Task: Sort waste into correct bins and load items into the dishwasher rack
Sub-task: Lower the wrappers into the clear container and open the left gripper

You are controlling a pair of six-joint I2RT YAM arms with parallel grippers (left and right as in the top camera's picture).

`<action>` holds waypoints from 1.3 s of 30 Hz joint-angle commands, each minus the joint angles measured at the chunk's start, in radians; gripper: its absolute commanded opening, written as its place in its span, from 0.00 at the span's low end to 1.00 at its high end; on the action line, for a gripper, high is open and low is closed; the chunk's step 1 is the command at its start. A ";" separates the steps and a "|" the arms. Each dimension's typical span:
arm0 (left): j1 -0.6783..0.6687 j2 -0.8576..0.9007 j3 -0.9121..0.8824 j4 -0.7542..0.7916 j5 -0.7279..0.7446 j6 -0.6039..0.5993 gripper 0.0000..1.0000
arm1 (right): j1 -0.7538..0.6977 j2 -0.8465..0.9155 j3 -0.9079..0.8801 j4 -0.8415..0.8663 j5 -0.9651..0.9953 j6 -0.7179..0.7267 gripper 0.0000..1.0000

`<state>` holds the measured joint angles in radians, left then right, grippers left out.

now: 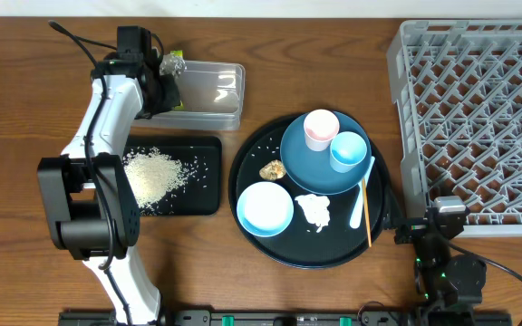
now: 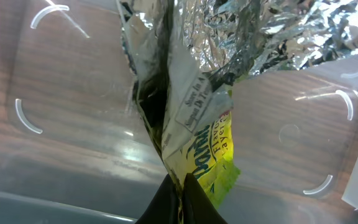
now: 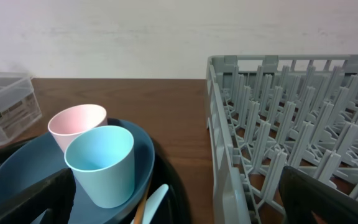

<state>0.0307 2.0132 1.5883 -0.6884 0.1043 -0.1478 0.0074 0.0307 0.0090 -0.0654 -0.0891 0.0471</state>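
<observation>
Packet looks light, crinkly, slippery; my left gripper pinches its yellow-green end, a fair hold, above the clear tub far left; right gripper stands wide, empty.

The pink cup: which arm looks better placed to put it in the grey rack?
Right, probably. The right gripper is open, beside the dishwasher rack, near the pink cup. The left gripper is shut on a yellow-green packet above the clear tub.

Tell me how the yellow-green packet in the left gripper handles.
Probably floppy: the packet is creased and twisted in the left gripper. Likely very light, being thin foil film. It may flutter rather than drop cleanly into the clear tub.
</observation>
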 commanded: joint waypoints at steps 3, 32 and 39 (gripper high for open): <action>0.000 -0.003 -0.013 -0.041 -0.013 0.021 0.06 | -0.007 0.000 -0.003 -0.002 0.007 -0.011 0.99; 0.001 -0.057 -0.014 -0.206 -0.072 0.015 0.06 | -0.007 0.000 -0.003 -0.002 0.007 -0.011 0.99; 0.001 -0.057 -0.014 -0.222 -0.072 0.011 0.06 | -0.007 0.000 -0.003 -0.002 0.007 -0.011 0.99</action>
<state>0.0307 1.9762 1.5879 -0.8951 0.0479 -0.1371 0.0074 0.0307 0.0090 -0.0654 -0.0891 0.0471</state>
